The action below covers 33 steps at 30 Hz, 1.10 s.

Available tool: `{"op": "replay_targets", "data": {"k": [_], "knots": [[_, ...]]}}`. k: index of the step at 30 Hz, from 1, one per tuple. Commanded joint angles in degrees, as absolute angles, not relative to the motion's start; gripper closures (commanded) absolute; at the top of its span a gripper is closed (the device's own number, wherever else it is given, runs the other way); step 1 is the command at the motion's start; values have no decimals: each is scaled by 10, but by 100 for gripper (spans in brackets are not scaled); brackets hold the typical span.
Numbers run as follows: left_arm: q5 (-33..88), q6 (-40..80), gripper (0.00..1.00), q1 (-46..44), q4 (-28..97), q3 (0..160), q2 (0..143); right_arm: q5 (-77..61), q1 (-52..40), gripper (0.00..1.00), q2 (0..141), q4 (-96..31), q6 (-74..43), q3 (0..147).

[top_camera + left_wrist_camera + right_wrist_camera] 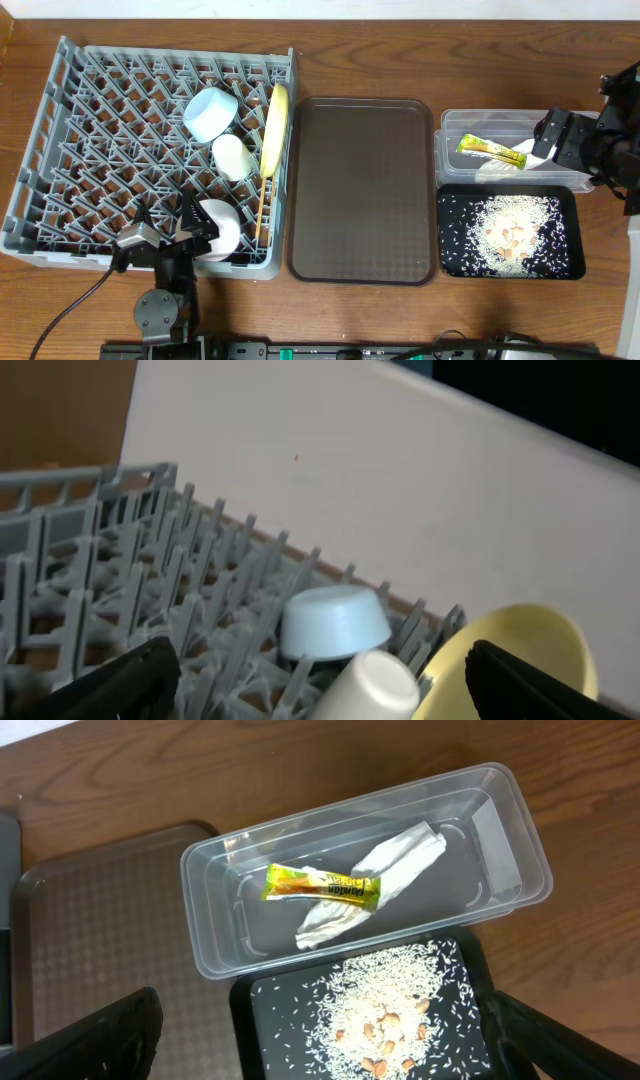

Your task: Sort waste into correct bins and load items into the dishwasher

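Dish rack [100,130] under spread left fingers [115,682]

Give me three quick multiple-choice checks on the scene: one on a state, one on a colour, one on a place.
1. The right hand is: A open; B shut; C out of view.
2. The plate in the dish rack is: A red; B yellow; C black.
3. The sachet lies: A in the dish rack; B in the right hand; C in the clear tub.

Answers: 1 A, its jaws stand wide apart with nothing between them. 2 B, its yellow edge stands upright among the pegs. 3 C, the tub's walls surround it.
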<state>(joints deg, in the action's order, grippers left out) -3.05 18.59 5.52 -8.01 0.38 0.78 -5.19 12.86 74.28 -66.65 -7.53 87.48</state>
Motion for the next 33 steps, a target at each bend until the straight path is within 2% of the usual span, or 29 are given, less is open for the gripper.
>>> {"op": "replay_targets", "data": {"k": [1, 8, 33], "knots": [[-37, 147, 6, 53, -53, 2, 1, -54, 131, 1, 743, -667, -83, 881], [-37, 71, 6, 54, 39, 2, 1, -54, 131, 1, 743, -667, -83, 881], [-37, 71, 6, 54, 38, 2, 2, -54, 131, 1, 743, -667, -83, 881]]}}
